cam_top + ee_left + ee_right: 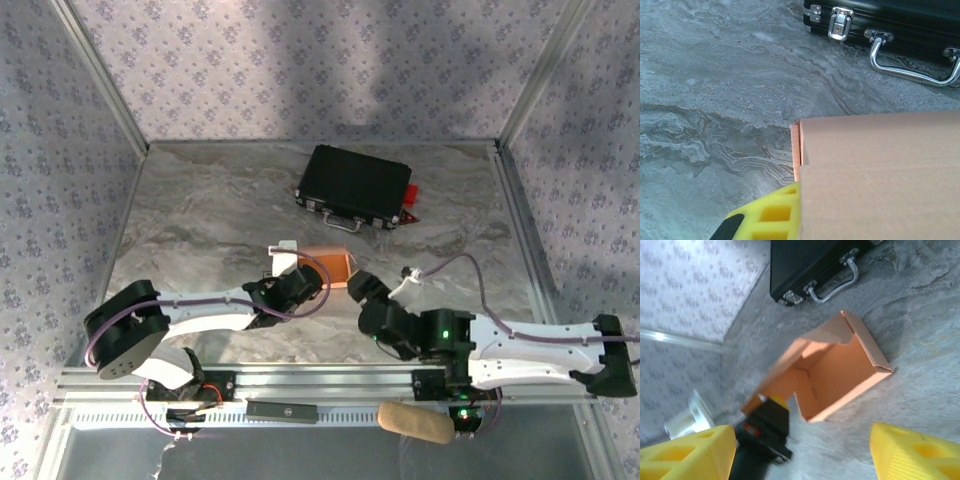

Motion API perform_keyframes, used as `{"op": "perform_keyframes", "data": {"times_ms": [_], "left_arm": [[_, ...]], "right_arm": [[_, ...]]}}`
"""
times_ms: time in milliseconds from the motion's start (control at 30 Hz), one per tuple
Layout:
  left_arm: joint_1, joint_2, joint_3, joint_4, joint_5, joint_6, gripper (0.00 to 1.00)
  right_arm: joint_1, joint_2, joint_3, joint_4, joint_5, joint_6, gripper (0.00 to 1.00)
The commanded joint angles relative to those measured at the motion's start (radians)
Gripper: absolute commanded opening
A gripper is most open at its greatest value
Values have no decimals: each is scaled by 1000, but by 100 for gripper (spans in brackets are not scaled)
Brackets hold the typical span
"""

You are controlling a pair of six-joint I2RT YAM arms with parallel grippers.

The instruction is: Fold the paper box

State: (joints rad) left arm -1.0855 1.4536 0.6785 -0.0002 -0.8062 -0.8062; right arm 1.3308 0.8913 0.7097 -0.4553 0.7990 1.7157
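Top external view: the paper box (pixel 327 264) sits on the table (pixel 200 200) near the middle, close to my two arms and just in front of the black case (pixel 355 187). Its long side runs left to right. My left gripper (pixel 300 283) is squeezed shut on the thin wall at the left end of the box. In the left wrist view the card lies right against my yellow finger (pixel 770 215). My right gripper (pixel 362 290) is wide open and holds nothing. It is just beside the right end of the box, not touching it. In the right wrist view the box lies straight ahead of my open fingers, with its open side toward me. One flap (pixel 832 332) sticks up on the side by the case. I think the right arm should reach forward and fold that flap, since the left one is busy holding.
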Motion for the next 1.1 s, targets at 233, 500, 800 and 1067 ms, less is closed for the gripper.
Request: {"op": "perform_keyframes", "data": {"times_ms": [233,500,800,1067], "left_arm": [[-22,42,24,-38,-25,-47,3],[-31,42,21,-44,-33,-56,3],[-43,48,25,-47,-37,-54,3],[-48,40,26,-61,-39,-44,4]], "right_arm": [[-220,159,26,310,-375,140,71],[-322,284,58,406,-486,159,64],[-410,401,51,546,-613,150,52],[-454,459,46,594,-674,104,41]]}}
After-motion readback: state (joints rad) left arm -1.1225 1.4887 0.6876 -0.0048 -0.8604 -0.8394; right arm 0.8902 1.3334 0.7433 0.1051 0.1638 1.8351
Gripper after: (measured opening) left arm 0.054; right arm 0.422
